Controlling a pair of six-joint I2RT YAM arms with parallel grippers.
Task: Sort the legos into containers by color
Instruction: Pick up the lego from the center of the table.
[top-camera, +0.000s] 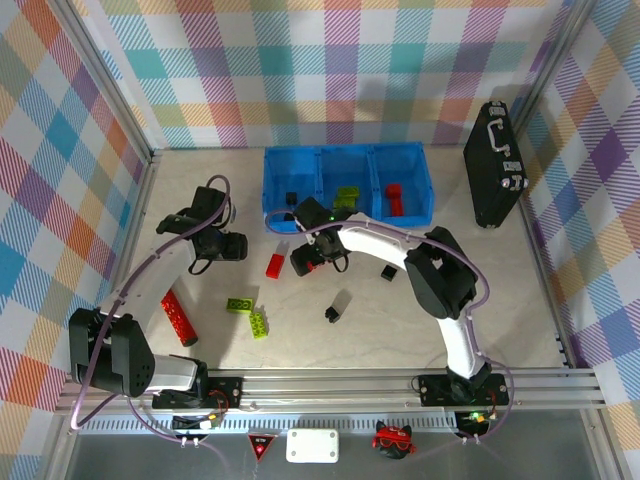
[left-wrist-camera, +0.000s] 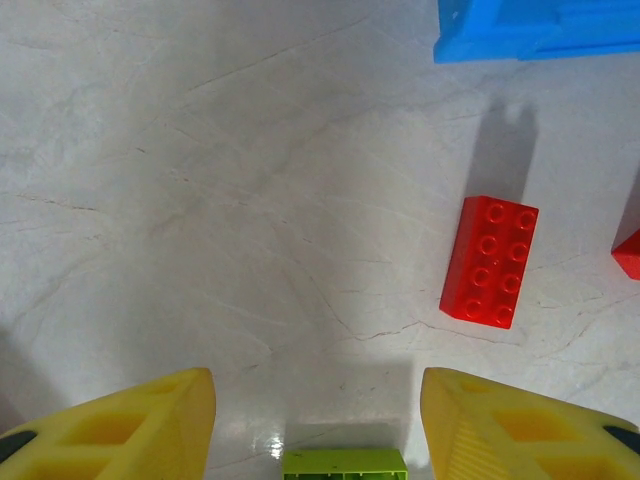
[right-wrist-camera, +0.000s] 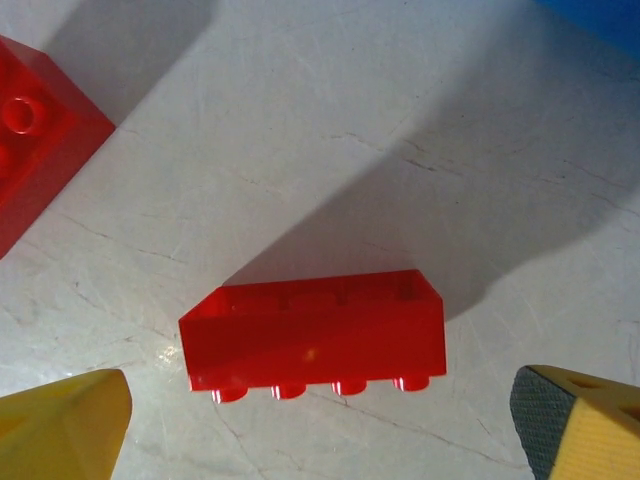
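The blue containers (top-camera: 345, 180) stand at the back, with a black, a green and a red lego inside. My right gripper (right-wrist-camera: 320, 430) (top-camera: 306, 260) is open wide over a red lego (right-wrist-camera: 315, 335) that lies on its side, studs toward me, apart from both fingers. A second red lego (right-wrist-camera: 40, 130) (top-camera: 277, 265) (left-wrist-camera: 490, 260) lies flat beside it. My left gripper (left-wrist-camera: 315, 430) (top-camera: 230, 246) is open, and a lime green lego (left-wrist-camera: 345, 465) lies well below its fingers. It rests on the table.
A long red lego (top-camera: 178, 317), two green ones (top-camera: 238, 304) (top-camera: 259, 321) and two black ones (top-camera: 335, 310) (top-camera: 387, 271) lie on the table. A black handled case (top-camera: 495, 165) stands at the right wall. The container's corner (left-wrist-camera: 530, 25) is just ahead of my left gripper.
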